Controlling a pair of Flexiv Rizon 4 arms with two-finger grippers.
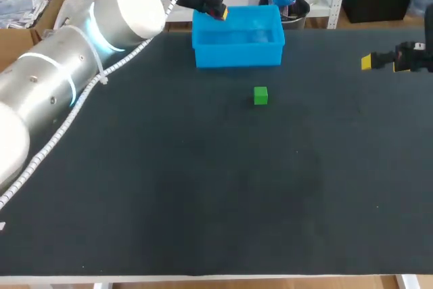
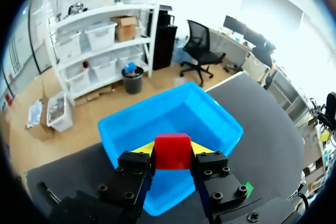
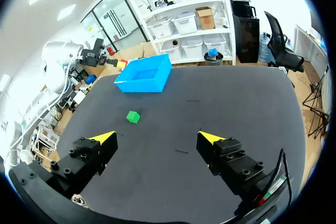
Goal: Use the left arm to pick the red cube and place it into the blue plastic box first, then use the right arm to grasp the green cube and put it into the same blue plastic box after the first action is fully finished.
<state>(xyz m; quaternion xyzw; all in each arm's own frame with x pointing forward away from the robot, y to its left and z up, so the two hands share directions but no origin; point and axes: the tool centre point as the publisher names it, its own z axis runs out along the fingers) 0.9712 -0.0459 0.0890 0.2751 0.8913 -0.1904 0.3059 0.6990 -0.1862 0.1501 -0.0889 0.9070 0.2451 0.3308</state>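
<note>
My left gripper (image 2: pixel 172 150) is shut on the red cube (image 2: pixel 172 151), held above the blue plastic box (image 2: pixel 210 114), over its left end. In the head view the left gripper (image 1: pixel 216 10) hangs over the left end of the blue box (image 1: pixel 237 52), and the red cube barely shows. The green cube (image 1: pixel 260 95) lies on the black table in front of the box, also seen as the green cube (image 3: pixel 133 116) ahead of my right gripper (image 3: pixel 156 139). That gripper stands open and empty at the table's right edge, shown as the right gripper (image 1: pixel 369 61).
The black table (image 1: pixel 203 187) stretches wide in front of the box and cube. My left arm (image 1: pixel 81 59) crosses the far left corner, with a white cable along it.
</note>
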